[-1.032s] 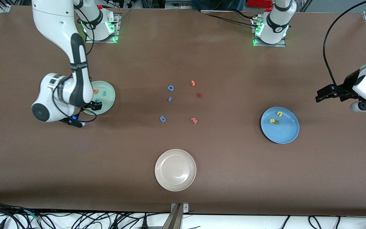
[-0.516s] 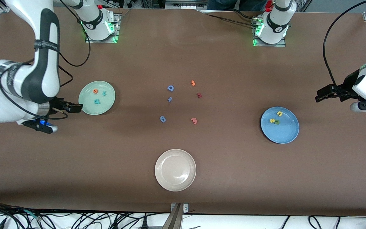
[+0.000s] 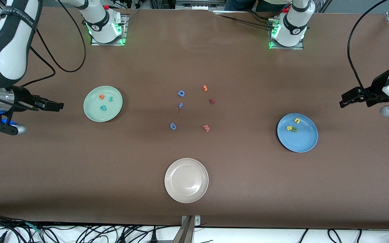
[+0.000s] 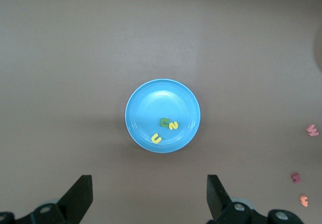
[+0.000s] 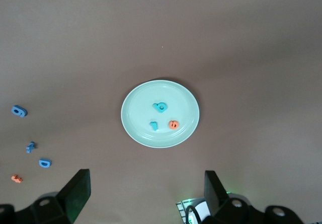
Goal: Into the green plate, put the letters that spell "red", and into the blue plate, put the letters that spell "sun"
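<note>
The green plate (image 3: 94,113) holds the orange "e" (image 3: 101,97), the teal "r" (image 3: 111,99) and the teal "d" (image 3: 103,108). In the blue plate (image 3: 302,141) lie the yellow "u" (image 3: 296,120), the yellow "s" (image 3: 289,128) and the olive "n" (image 3: 294,130), the last two touching. My right gripper (image 3: 58,105) hangs open and empty over bare table beside the green plate (image 5: 143,114), toward the right arm's end. My left gripper (image 3: 344,100) is open and empty over bare table beside the blue plate (image 4: 148,103), toward the left arm's end.
A white plate (image 3: 168,180) sits near the front camera's edge. In the table's middle lie a blue "D" (image 3: 181,93), two smaller blue letters (image 3: 180,105) (image 3: 173,126), an orange hooked letter (image 3: 205,88), a dark red letter (image 3: 211,101) and a salmon "W" (image 3: 206,128).
My right gripper has risen off the green plate and swung toward the right arm's end, leaving the teal "d" in the plate. The left gripper has drifted slightly toward its own end.
</note>
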`<act>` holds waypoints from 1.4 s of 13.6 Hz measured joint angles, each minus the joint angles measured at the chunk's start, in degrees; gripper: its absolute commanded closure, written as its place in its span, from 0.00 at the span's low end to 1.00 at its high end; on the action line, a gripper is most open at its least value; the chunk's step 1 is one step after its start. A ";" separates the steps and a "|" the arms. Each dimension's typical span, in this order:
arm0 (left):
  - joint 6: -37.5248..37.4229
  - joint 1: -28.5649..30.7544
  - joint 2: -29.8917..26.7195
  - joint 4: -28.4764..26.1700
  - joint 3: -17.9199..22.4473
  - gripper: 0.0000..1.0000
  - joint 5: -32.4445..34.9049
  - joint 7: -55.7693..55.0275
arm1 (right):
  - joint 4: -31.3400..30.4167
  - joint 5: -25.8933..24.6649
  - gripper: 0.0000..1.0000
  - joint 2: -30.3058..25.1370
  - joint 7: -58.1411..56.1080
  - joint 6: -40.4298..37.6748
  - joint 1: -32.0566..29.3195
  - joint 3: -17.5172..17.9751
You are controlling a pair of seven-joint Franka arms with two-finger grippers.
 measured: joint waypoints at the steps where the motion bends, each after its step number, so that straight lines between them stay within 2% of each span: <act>1: -1.12 0.00 0.00 0.81 0.00 0.00 0.00 0.00 | 0.02 0.10 0.00 -0.28 -1.09 -0.03 -0.01 -0.05; 6: -6.65 0.01 -0.02 6.09 0.00 0.00 0.00 0.00 | 0.02 0.39 0.00 -0.46 -3.42 -0.20 0.17 0.01; 11: -7.39 -0.68 0.32 6.23 -1.33 0.00 1.90 -0.91 | 0.02 0.40 0.00 -0.48 -3.51 -0.28 -1.68 1.13; 16: -8.05 -0.89 0.34 6.22 -1.80 0.00 2.29 -4.00 | 3.29 0.39 0.00 -0.61 -3.78 -0.81 -12.10 11.36; 19: -8.22 -0.89 0.34 6.22 -1.97 0.00 2.29 -4.16 | 6.82 -0.05 0.00 -0.69 -3.78 -3.26 -20.18 19.50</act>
